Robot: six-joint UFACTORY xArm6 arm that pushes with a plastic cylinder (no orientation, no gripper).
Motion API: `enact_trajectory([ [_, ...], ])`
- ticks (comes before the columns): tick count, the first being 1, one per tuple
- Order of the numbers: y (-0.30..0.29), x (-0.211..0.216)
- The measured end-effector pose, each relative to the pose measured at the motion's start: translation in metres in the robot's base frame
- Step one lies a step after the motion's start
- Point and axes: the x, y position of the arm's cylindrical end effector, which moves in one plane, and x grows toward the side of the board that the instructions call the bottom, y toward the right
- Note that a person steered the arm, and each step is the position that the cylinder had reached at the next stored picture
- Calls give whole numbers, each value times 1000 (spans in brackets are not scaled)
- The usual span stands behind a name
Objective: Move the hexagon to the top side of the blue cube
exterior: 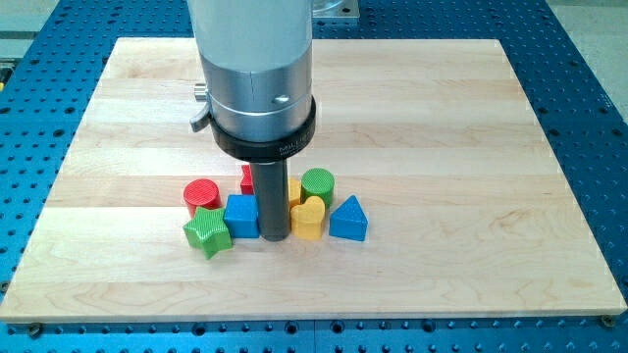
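My tip [274, 236] wedged between blue cube [241, 215] and yellow heart [307, 220]; no grasping tool.

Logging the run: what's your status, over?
My tip down between blue cube and yellow heart. Hexagon not identifiable; red block behind rod, partly hidden.

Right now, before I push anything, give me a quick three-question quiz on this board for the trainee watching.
1. True or false: my tip stands between the blue cube and the yellow heart.
2. Which block lies furthest toward the view's right? A) red cylinder B) blue triangle C) yellow heart
3. Fill in: the star at the blue cube's lower left is coloured ____.
Key: 1 true; 2 B; 3 green.
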Motion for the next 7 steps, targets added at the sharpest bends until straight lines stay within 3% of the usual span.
enact_trajectory([
  [1,29,21],
  [3,44,-28],
  [4,46,5],
  [6,46,-48],
  [7,37,-48],
])
